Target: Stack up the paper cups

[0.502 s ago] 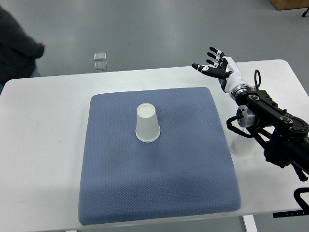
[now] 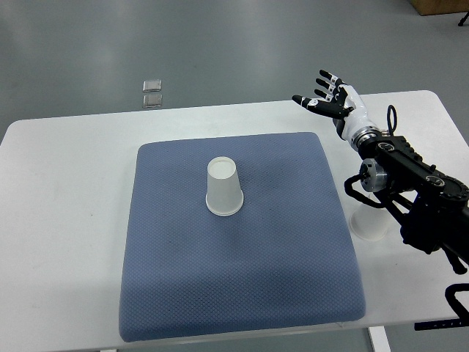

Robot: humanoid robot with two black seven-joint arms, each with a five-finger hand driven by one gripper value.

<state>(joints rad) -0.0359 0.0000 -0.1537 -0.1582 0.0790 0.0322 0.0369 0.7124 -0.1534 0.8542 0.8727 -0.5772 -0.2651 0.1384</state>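
Note:
A white paper cup [image 2: 223, 187] stands upside down on the blue mat [image 2: 234, 293], a little above the mat's middle. A second white paper cup [image 2: 369, 224] stands on the white table right of the mat, partly hidden under my right arm. My right hand [image 2: 327, 100] is raised over the table's far right, beyond the mat's far right corner, fingers spread and holding nothing. It is well apart from both cups. My left arm is out of view.
The white table [image 2: 66, 220] carries the mat. Two small square plates [image 2: 152, 93] lie on the grey floor beyond the table's far edge. My right forearm [image 2: 418, 183] with cables crosses the table's right side.
A person in dark clothing at the top left edge has left the picture. My right hand has barely moved. The cups have not moved.

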